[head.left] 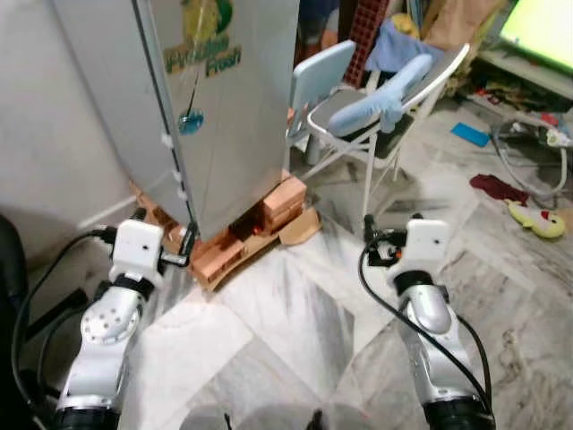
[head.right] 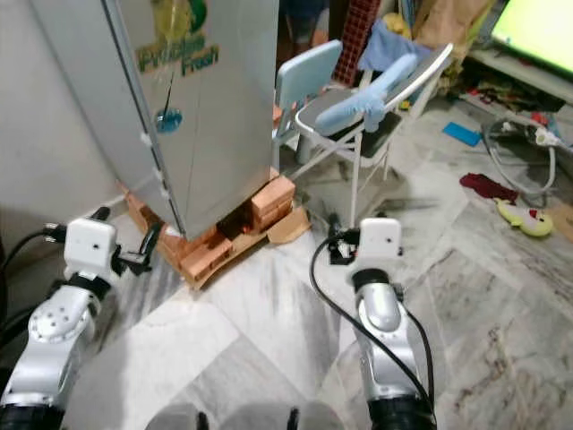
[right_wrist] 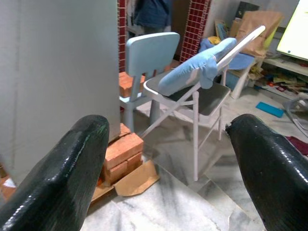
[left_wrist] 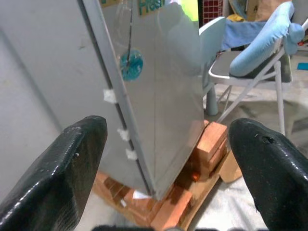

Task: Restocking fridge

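Both arms up front, bent at the elbow, wrists raised over a grey-white marble floor (head.left: 295, 331) with diagonal tile seams.

Fridge (head.left: 224, 98): one, silver, door closed, standing ahead-left on a base of bricks (head.left: 269, 219) with a scrap of cardboard (head.left: 300, 228) at its corner. Green "Fresh" sticker and a round blue sticker on the front; bits of white tape along the door edge. Grey wall to its left.

Chairs: two. Light blue plastic chair (head.left: 318, 76) just behind the fridge's right corner; white folding chair (head.left: 376, 121) beside it, with a light blue cushion (head.left: 385, 98) draped over seat and back, blue cloth behind.

Right side of room is cluttered: bright green screen (head.left: 542, 31) at top right, blue flat item (head.left: 470, 134), dark red cloth (head.left: 497, 188), yellow soft toy (head.left: 537, 219), grey cable loop on the floor.

Left pincer (left_wrist: 168, 159): fingers spread wide, nothing between them, pointed at the fridge's lower door corner and close to it.

Right pincer (right_wrist: 168, 168): fingers spread wide, empty, pointed at the folding chair and brick base, well apart from the fridge.

Nothing stands between the left pincer and the fridge door; chairs crowd the fridge's right side.
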